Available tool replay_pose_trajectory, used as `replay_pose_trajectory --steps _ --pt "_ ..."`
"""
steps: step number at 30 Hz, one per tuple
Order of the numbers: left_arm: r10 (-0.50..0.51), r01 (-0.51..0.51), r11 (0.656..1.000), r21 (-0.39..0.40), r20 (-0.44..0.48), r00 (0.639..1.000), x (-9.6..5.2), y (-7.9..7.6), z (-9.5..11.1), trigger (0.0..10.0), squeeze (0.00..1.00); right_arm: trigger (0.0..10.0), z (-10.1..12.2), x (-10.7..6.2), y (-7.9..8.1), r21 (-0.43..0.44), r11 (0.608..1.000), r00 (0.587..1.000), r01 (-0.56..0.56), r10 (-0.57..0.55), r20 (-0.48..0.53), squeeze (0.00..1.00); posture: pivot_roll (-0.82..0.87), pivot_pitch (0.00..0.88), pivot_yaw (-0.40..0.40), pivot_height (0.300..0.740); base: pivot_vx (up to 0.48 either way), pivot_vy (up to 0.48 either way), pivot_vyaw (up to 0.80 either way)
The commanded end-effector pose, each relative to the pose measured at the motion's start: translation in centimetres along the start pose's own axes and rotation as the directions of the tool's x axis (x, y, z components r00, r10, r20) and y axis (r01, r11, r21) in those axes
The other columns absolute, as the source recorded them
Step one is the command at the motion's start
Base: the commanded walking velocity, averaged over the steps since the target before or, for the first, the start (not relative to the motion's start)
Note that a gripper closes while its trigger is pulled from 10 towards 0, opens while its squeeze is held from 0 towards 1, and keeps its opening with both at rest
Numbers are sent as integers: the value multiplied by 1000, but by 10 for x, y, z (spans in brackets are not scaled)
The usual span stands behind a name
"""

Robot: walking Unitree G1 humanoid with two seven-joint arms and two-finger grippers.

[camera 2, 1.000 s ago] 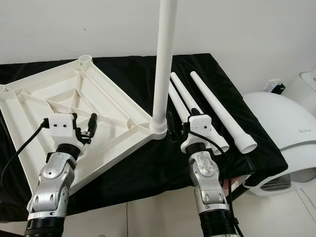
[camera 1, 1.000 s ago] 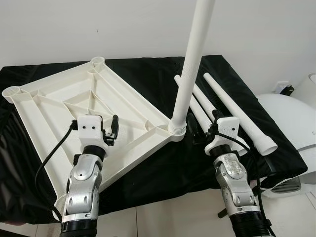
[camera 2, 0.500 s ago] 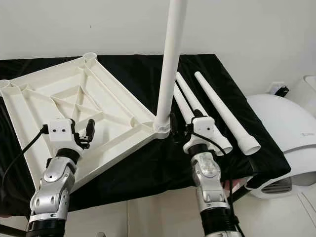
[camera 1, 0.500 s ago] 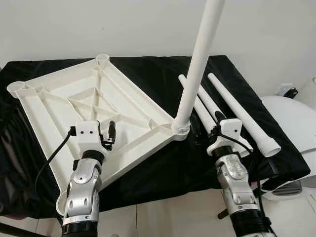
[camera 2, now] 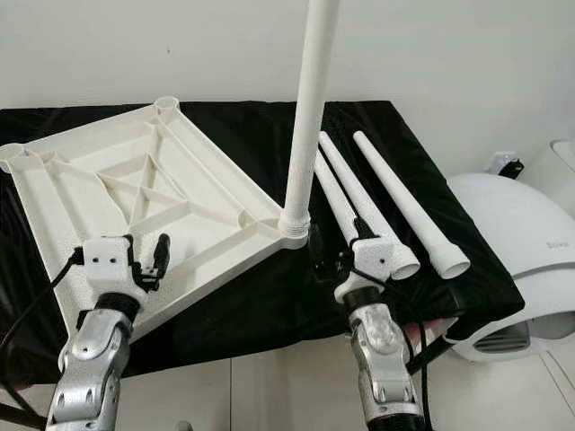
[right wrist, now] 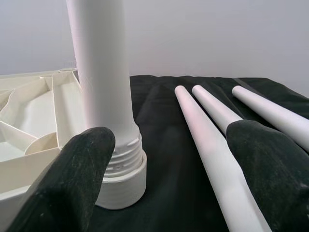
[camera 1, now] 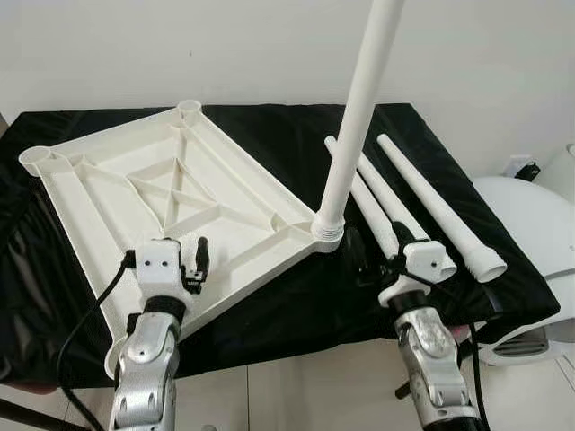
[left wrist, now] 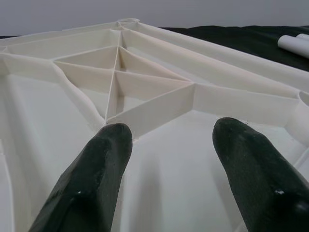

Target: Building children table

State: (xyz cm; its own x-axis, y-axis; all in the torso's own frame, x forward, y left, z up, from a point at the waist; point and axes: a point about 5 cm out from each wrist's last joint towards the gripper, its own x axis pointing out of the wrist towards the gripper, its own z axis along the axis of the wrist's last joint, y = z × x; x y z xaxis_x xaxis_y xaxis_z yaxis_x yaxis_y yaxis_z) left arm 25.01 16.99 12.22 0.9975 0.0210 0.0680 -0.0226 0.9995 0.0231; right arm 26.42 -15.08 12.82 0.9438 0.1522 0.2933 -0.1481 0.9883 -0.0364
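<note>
A white ribbed tabletop [camera 1: 171,193] lies upside down on the black-draped table. One white leg [camera 1: 355,117] stands upright, screwed into its near right corner socket [right wrist: 120,169]. Three loose white legs [camera 1: 440,211] lie side by side to the right of it. My left gripper [left wrist: 171,130] is open, hovering over the tabletop's near edge with nothing between its fingers. Just short of the upright leg's base, my right gripper [right wrist: 176,140] is open too, and the nearest loose leg [right wrist: 212,159] runs between its fingers farther out.
The black cloth [camera 1: 269,135] covers the whole table and hangs over its front edge. A white rounded appliance [camera 1: 530,224] stands right of the table. A black cable [camera 1: 81,332] loops beside my left arm. Pale floor tiles lie below.
The camera has shifted. Both arms have drawn back toward the table's near edge: the left gripper from over the ribs, the right gripper away from the leg's base. Both stay open.
</note>
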Motion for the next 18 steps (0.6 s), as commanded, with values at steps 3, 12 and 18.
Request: replay_pose_trajectory --steps 3,12,18 --pt "46 -46 999 -10 -7 999 -5 -1 1 10000 0 10000 3 -1 2 -4 1000 1000 3 -3 7 0 31 62 -16 740 0 0 0" --pt "36 -36 999 -23 2 999 -10 -7 4 10000 0 10000 5 -2 3 14 1000 1000 -5 5 5 0 40 79 -27 740 0 0 0" --pt "27 -27 1000 -12 -2 1000 -12 -8 2 10000 0 10000 4 -1 5 7 1000 1000 -6 6 2 0 33 86 -21 740 0 0 0"
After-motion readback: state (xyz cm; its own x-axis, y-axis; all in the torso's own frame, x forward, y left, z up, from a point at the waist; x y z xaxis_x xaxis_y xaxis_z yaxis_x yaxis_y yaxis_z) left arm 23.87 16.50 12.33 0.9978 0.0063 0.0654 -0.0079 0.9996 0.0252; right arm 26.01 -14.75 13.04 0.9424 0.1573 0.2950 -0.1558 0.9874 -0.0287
